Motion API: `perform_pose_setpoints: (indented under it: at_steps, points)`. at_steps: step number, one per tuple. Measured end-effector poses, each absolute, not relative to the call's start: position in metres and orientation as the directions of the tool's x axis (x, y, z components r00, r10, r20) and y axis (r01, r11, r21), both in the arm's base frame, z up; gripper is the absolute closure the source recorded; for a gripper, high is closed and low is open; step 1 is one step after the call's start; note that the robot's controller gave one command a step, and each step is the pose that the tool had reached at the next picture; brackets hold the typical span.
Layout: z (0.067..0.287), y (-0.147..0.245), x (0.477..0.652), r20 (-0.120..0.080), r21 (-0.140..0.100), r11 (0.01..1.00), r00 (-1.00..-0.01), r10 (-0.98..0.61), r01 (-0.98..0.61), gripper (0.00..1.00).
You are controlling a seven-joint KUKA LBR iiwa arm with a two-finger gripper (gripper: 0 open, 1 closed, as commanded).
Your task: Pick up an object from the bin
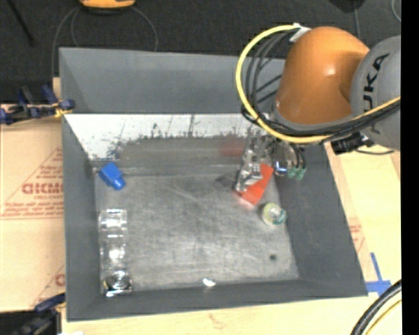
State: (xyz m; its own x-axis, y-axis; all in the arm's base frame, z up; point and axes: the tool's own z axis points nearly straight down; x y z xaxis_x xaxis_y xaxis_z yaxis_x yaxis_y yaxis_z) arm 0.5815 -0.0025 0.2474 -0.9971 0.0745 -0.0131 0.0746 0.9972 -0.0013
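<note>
Near two o'clock in the bin (80,222), with the gripper (248,181) low against a red block (258,191): seemingly mid-grasp. Cannot tell jaw opening or hold. Next calls for closing squarely, then lifting clear of the round cap (272,215) at five o'clock.

Scuffed grey metal bin (195,229), clear glossy plastic piece (113,246)

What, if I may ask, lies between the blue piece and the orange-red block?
Nothing: the camera view shows bare bin floor between blue piece and orange-red block.
</note>
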Motion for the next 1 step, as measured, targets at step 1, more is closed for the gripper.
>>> perform_pose_setpoints:
  at_steps: [1]
  points:
    - [0.2393, -0.0105, 0.5673, -0.002, -0.002, 0.987, -0.987, -0.160, -0.160, 1.00]
